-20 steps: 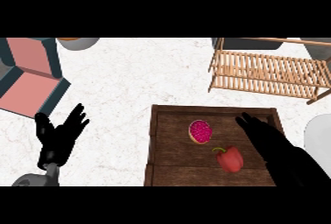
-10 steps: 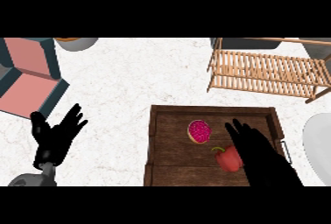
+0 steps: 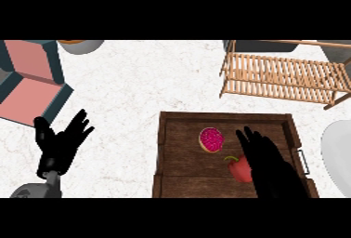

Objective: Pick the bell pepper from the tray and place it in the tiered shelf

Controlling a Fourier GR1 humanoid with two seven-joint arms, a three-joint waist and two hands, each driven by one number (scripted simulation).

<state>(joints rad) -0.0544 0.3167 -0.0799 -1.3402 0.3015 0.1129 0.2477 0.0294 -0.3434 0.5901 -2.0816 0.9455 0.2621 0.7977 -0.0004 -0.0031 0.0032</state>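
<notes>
- The bell pepper [image 3: 238, 170] is seen in the tray [image 3: 179, 153], just left of the right hand [image 3: 264, 160], near its palm.
- The fingers of this hand are stretched out; nothing is held.
- The left hand [image 3: 60, 142] is rested open on the bench [image 3: 144, 79], well apart.
- The tiered shelf [image 3: 284, 76] is placed beyond the tray.

right robot hand [image 3: 264, 155] extended, left robot hand [image 3: 61, 142] open
</notes>
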